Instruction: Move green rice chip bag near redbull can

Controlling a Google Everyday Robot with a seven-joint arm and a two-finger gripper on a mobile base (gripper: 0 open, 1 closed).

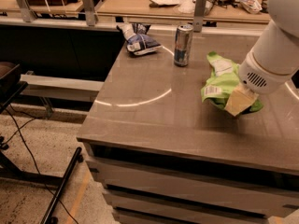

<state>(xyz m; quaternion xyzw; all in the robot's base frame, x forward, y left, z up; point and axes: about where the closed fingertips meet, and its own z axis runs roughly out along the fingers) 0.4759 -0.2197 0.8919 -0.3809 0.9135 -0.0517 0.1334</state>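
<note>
The grey counter (140, 125) is smooth and shiny, with a speckled floor (32, 139) below and a wooden desk (140, 3) behind. The can (183, 45) stands upright near the back, a blue bag (139, 40) to its left. The green bag (222, 80) is right of the can, near but not touching. The white arm (275, 50) is at the top right. Its gripper (239, 101) holds the green bag's lower right edge, above the counter.

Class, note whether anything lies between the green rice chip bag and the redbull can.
Nothing visible: only bare table separates the green rice chip bag from the redbull can. The gripper grips the bag's side away from the can.
</note>
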